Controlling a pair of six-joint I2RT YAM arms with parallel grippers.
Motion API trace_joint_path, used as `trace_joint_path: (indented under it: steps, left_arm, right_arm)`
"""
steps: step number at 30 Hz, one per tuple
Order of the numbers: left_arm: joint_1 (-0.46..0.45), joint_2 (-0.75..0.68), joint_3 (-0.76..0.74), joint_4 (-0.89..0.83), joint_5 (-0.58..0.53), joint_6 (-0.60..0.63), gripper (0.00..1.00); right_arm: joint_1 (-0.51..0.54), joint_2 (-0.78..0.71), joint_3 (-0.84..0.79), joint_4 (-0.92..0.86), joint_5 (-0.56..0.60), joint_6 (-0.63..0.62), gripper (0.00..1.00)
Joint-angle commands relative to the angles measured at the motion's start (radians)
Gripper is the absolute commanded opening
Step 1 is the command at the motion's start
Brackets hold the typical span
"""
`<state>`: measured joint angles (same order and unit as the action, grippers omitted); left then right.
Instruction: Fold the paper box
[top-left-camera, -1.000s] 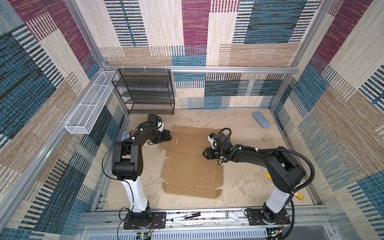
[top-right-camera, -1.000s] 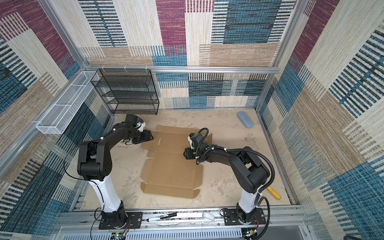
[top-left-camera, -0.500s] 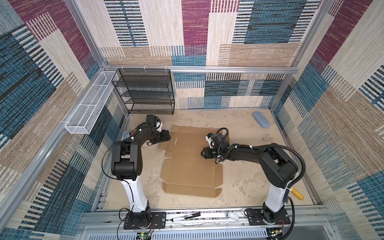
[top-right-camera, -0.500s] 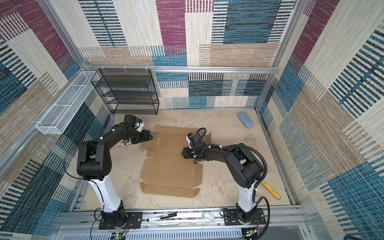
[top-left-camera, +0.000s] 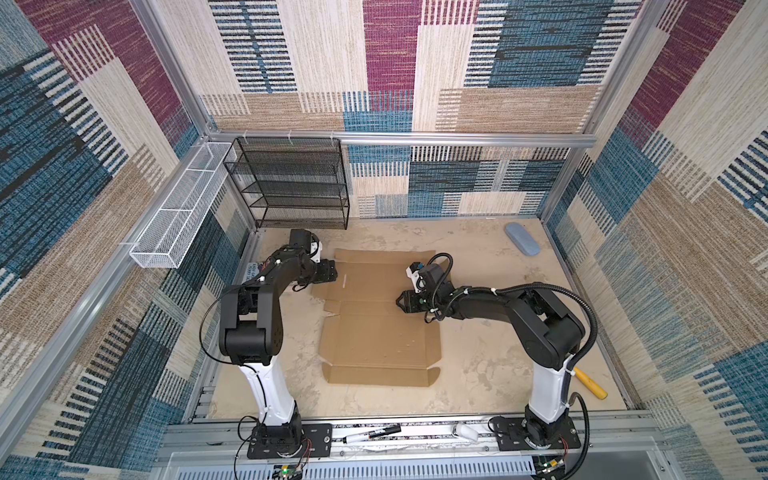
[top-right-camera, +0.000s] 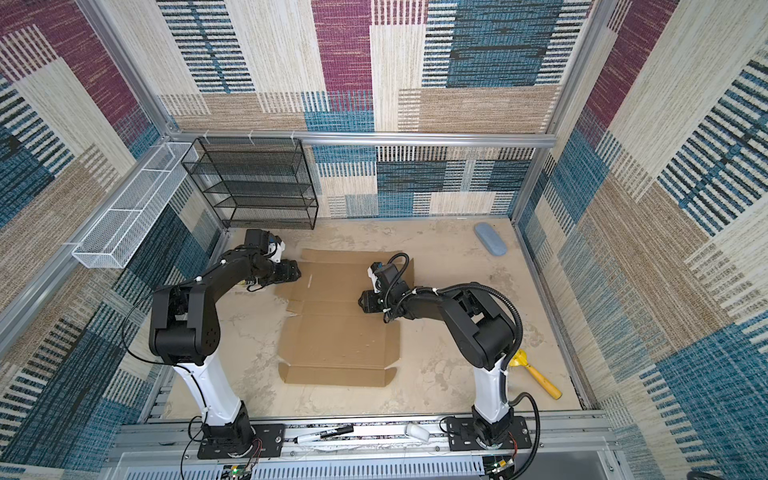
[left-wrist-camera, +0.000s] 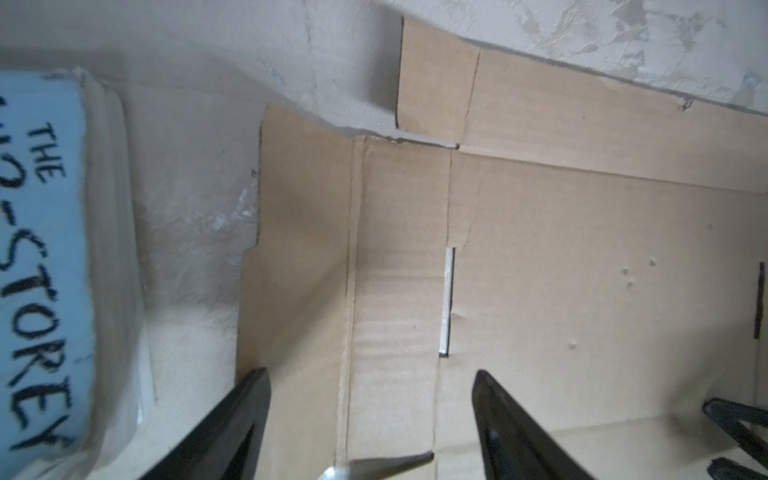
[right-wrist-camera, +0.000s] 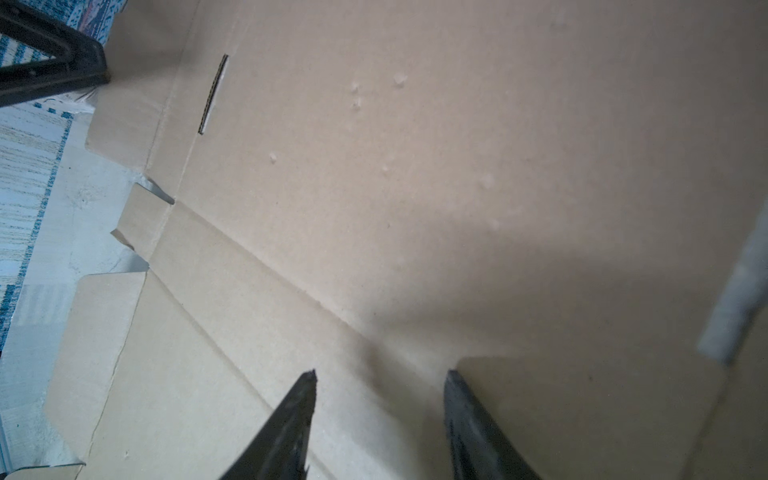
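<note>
The paper box (top-left-camera: 382, 340) is a flat brown cardboard sheet with flaps, lying in the middle of the table in both top views (top-right-camera: 340, 340). My left gripper (top-left-camera: 335, 272) is low over its far left side flap. In the left wrist view its jaws stand open (left-wrist-camera: 370, 374) astride the flap's crease, gripping nothing. My right gripper (top-left-camera: 399, 301) hovers over the sheet's right part. In the right wrist view it is open (right-wrist-camera: 380, 374) above a fold line, with bare cardboard (right-wrist-camera: 415, 166) between the fingers. A raised flap (right-wrist-camera: 582, 415) stands just outside one finger.
A blue-covered book (left-wrist-camera: 37, 249) lies beside the sheet's left flap. A black mesh shelf (top-left-camera: 291, 187) and a white wire basket (top-left-camera: 178, 216) stand at the back left, and a blue-grey case (top-left-camera: 522, 239) at the back right. A yellow-handled tool (top-left-camera: 590, 382) lies by the right arm's base. Markers (top-left-camera: 370, 434) rest on the front rail.
My right gripper has slid a little leftwards over the sheet. The left gripper has stayed at the side flap, and its jaws have spread slightly wider.
</note>
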<state>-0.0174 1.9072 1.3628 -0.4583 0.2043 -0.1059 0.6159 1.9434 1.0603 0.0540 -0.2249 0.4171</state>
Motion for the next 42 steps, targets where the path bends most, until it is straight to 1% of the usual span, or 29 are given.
trace_joint_path:
  steps: [1, 8, 15, 17, 22, 24, 27, 32, 35, 37, 42]
  left_arm:
    - [0.007, -0.01, -0.004, 0.011, -0.028, 0.009, 0.81]
    - [0.015, -0.019, -0.013, 0.022, -0.049, 0.008, 0.82]
    - [0.019, 0.023, 0.005, 0.024, -0.046, 0.0, 0.83]
    - [0.018, 0.039, 0.01, 0.031, -0.02, -0.008, 0.81]
    - [0.019, 0.073, 0.034, 0.043, 0.083, -0.036, 0.69]
    - [0.017, 0.083, 0.042, 0.046, 0.111, -0.049, 0.61]
    - [0.017, 0.095, 0.051, 0.046, 0.138, -0.062, 0.54]
    - [0.017, 0.121, 0.072, 0.025, 0.135, -0.069, 0.48]
    - [0.018, 0.132, 0.088, 0.008, 0.117, -0.069, 0.42]
    - [0.018, 0.134, 0.093, 0.003, 0.112, -0.072, 0.35]
    - [0.019, 0.139, 0.103, 0.003, 0.109, -0.081, 0.26]
  right_arm:
    - [0.001, 0.03, -0.015, -0.173, 0.049, 0.005, 0.52]
    - [-0.004, 0.036, -0.034, -0.175, 0.058, 0.006, 0.52]
    - [-0.005, 0.03, -0.033, -0.18, 0.063, 0.003, 0.52]
    - [-0.005, 0.032, -0.03, -0.18, 0.061, 0.003, 0.52]
    - [-0.007, 0.036, -0.024, -0.18, 0.061, 0.003, 0.51]
    - [-0.007, 0.036, -0.02, -0.184, 0.064, 0.0, 0.51]
    - [-0.007, 0.037, -0.011, -0.19, 0.065, -0.006, 0.51]
    - [-0.008, 0.035, -0.002, -0.195, 0.065, -0.012, 0.51]
    - [-0.008, 0.037, 0.001, -0.195, 0.063, -0.014, 0.51]
    - [-0.008, 0.04, 0.004, -0.195, 0.062, -0.014, 0.51]
    - [-0.008, 0.038, 0.011, -0.198, 0.061, -0.024, 0.51]
